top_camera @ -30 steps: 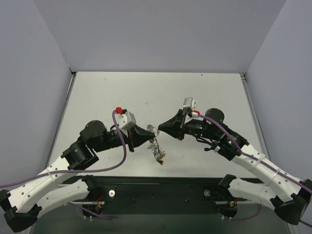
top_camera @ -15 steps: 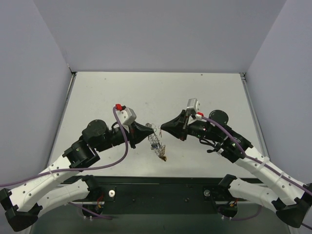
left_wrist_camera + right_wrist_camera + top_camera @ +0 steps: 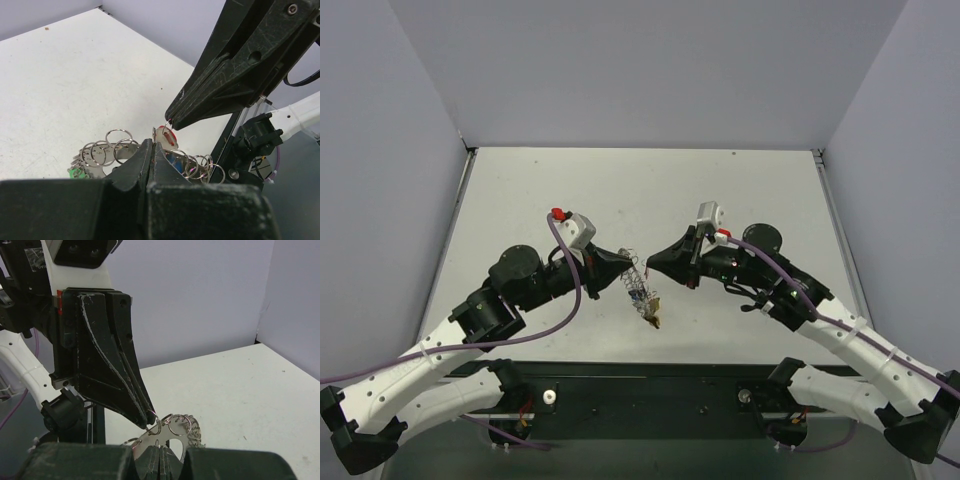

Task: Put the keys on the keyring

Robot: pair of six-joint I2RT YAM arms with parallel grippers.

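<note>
The keyring (image 3: pixel 636 284) hangs in the air between my two grippers, a silvery hoop rimmed with small wire loops, its gold-yellow tag (image 3: pixel 655 320) dangling below. My left gripper (image 3: pixel 623 268) is shut on the keyring's rim (image 3: pixel 120 145). My right gripper (image 3: pixel 648 266) is shut, pinching the thin wire loop of a red-headed key (image 3: pixel 168 136) right at the rim. In the left wrist view the right fingertips (image 3: pixel 172 119) meet just above my left gripper (image 3: pixel 152 146). A blue key (image 3: pixel 175 161) and a green key (image 3: pixel 75 172) hang on the rim. In the right wrist view my right gripper (image 3: pixel 160 451) sits under the keyring (image 3: pixel 172 432).
The pale table (image 3: pixel 640 190) lies below the raised grippers, with grey walls on three sides. The arms' black base rail (image 3: pixel 650 395) runs along the near edge.
My left wrist has moved sideways and turned a little. The keyring has shifted slightly and its tag has swung a little right. The right gripper stays almost in place.
</note>
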